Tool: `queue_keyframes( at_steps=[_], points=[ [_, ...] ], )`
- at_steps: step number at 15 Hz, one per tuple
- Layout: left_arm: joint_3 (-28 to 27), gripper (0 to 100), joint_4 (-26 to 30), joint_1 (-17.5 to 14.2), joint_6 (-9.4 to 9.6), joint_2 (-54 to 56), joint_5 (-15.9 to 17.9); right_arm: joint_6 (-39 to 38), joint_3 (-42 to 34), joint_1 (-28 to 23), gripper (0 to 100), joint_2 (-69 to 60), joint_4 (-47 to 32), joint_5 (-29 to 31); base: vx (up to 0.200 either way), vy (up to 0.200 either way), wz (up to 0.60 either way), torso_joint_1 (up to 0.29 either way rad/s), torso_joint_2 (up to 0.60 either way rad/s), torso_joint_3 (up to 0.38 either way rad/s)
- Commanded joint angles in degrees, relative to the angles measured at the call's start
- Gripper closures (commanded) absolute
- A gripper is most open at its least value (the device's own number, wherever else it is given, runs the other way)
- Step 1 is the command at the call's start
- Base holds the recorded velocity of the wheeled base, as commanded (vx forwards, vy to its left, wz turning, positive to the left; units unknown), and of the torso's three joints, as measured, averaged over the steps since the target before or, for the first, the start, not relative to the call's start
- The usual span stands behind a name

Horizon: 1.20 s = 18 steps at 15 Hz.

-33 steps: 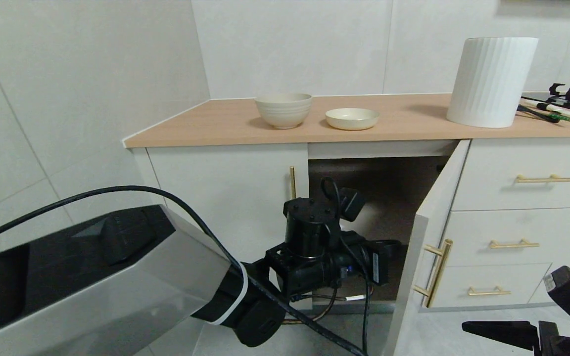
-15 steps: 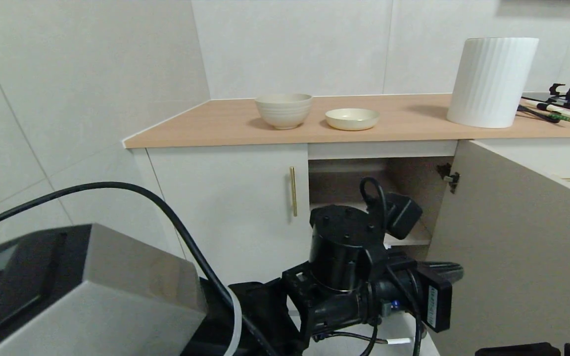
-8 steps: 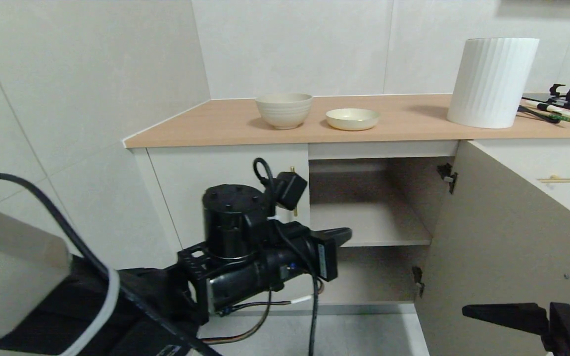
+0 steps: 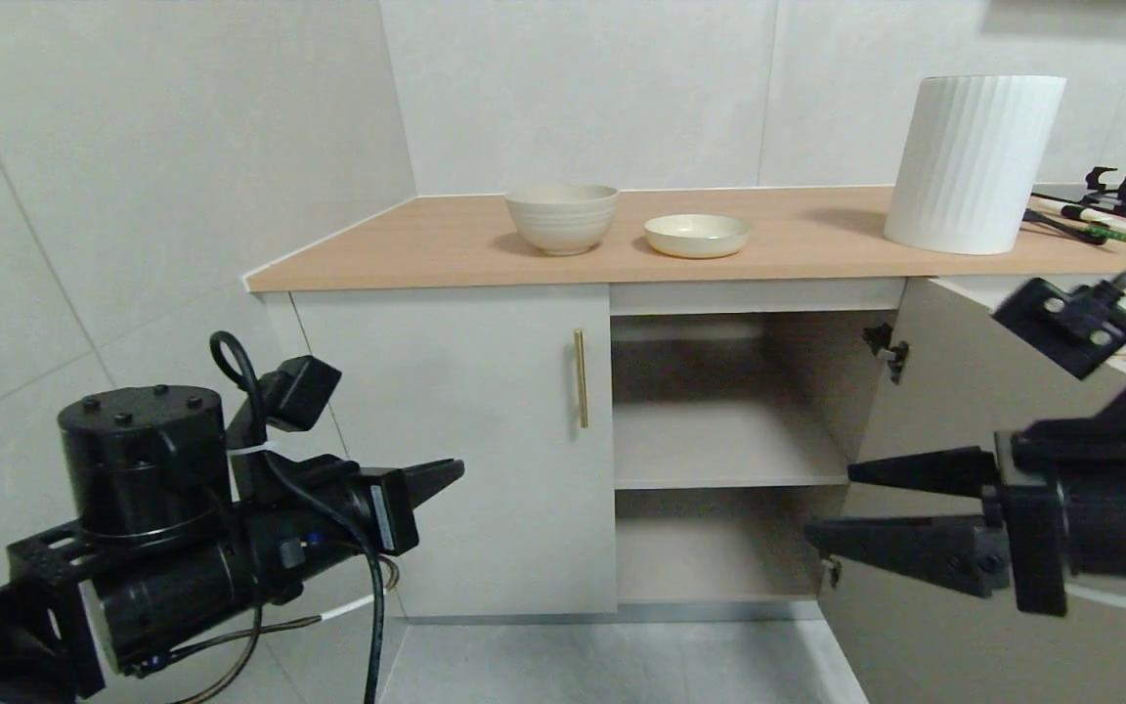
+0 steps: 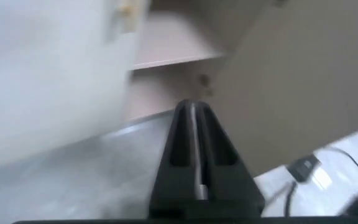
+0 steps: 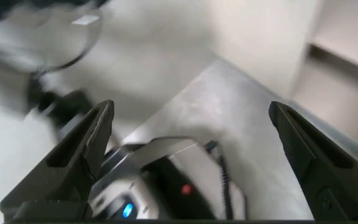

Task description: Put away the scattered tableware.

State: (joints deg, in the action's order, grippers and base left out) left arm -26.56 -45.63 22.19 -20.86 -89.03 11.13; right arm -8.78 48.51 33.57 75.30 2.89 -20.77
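Left gripper: fingers pressed flat together, nothing between them. It sits low, left of the open cabinet, in front of the closed door that has a gold handle.

Right gripper: fingers spread wide, holding nothing. It is at the cabinet's right edge, level with the lower compartment, in front of the swung-out door.

Bowl: upright on the countertop above the cabinet, just left of the opening's left edge.

Dish: shallow, on the same countertop straight above the opening, beside the bowl but not touching it.

White ribbed canister: stands on the countertop above the cabinet's hinge side, well apart from the dish.

Utensils: thin sticks, lying farther right of the cabinet, past the canister.

Shelf: one board, splits the cabinet into an upper and a lower compartment.
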Motion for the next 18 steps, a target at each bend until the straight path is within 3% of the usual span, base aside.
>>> queue_keyframes(
  at_steps=[1, 4, 6, 8, 12, 18],
  points=[
    [-0.42, 0, 1.51, -3.20, 0.03, 3.60, 0.03, -0.10, 5.55, 0.00, 0, 6.70, -1.13, 1.44, 0.000, 0.000, 0.00, 0.000, 0.00, 0.000],
    [-4.81, 0, 8.98, -6.98, 0.03, 7.47, 0.03, -4.14, 6.51, -1.32, 0, 8.37, -0.96, 5.83, 0.000, 0.000, 0.00, 0.000, 0.00, 0.000],
    [-5.17, 0, 12.85, -7.16, 0.12, 9.84, 0.38, -5.90, 6.07, -2.72, 0, 10.48, -0.16, 6.89, 0.000, 0.000, 0.00, 0.000, 0.00, 0.000],
    [-5.17, 0, 13.29, -7.16, 1.17, 10.54, 0.47, -7.22, 5.28, -2.81, 0, 10.66, 0.45, 7.24, 0.000, 0.000, 0.00, 0.000, 0.00, 0.000],
    [-5.52, 0, 13.37, -7.16, 1.35, 11.33, 1.09, -7.13, 4.58, -2.90, 0, 9.69, 0.19, 8.38, 0.000, 0.000, 0.00, 0.000, 0.00, 0.000],
    [-5.60, 0, 13.02, -7.25, 1.26, 11.24, 1.17, -6.69, 3.52, -3.34, 0, 9.78, 0.45, 8.91, 0.200, 0.000, 0.00, 0.002, 0.00, 0.003]
  ],
)
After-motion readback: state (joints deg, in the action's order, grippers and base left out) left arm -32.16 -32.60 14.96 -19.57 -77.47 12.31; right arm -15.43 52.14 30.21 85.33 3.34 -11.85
